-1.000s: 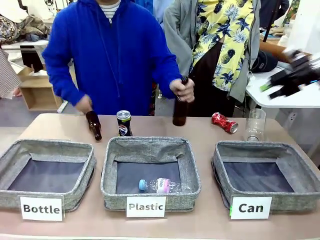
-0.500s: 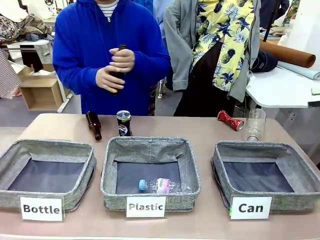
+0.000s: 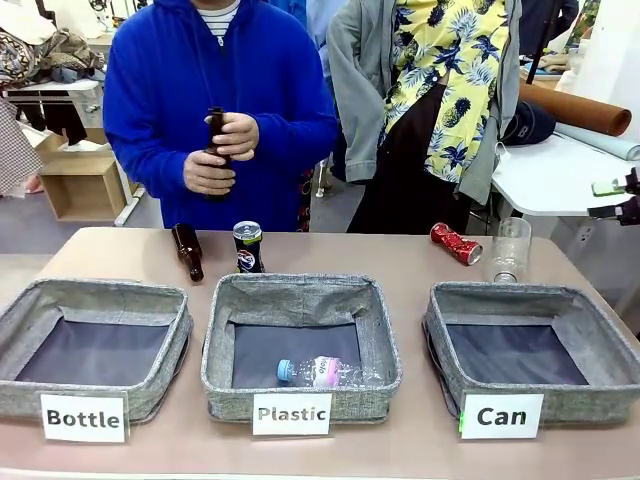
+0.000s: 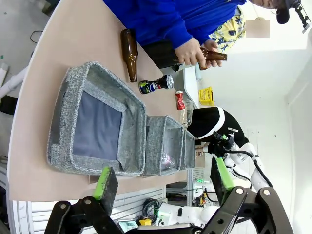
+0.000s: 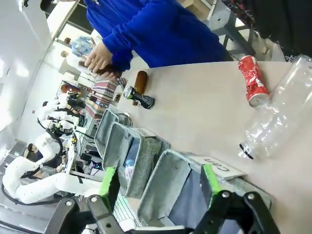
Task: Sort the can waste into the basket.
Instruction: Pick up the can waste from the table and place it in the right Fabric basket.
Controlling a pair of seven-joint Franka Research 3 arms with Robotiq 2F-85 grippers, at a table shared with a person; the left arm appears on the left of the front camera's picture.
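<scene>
The crushed red can (image 3: 455, 243) lies on the table behind the "Can" basket (image 3: 503, 293), close to a clear plastic bottle. The dark Pepsi can (image 3: 248, 247) stands upright behind the "Plastic" basket. My right gripper (image 3: 620, 198) hovers at the far right edge, above and beyond the table. In the right wrist view my right gripper (image 5: 159, 180) is open and empty above the Can basket (image 5: 163, 187), with the red can (image 5: 253, 80) farther off. My left gripper (image 4: 163, 178) is open and empty, high over the table's left side. From there the Pepsi can (image 4: 156, 85) and the red can (image 4: 179, 100) appear.
The "Bottle" basket (image 3: 95, 292) is on the left. The "Plastic" basket (image 3: 300, 290) holds one plastic bottle (image 3: 318, 371). A brown bottle (image 3: 187, 250) lies near the Pepsi can. A clear bottle (image 3: 510, 250) stands by the red can. A person in blue holds another brown bottle (image 3: 214, 135).
The person lifted a brown bottle off the table and now holds it at chest height in both hands. My right gripper moved from the upper right to the right edge. The red can shifted slightly.
</scene>
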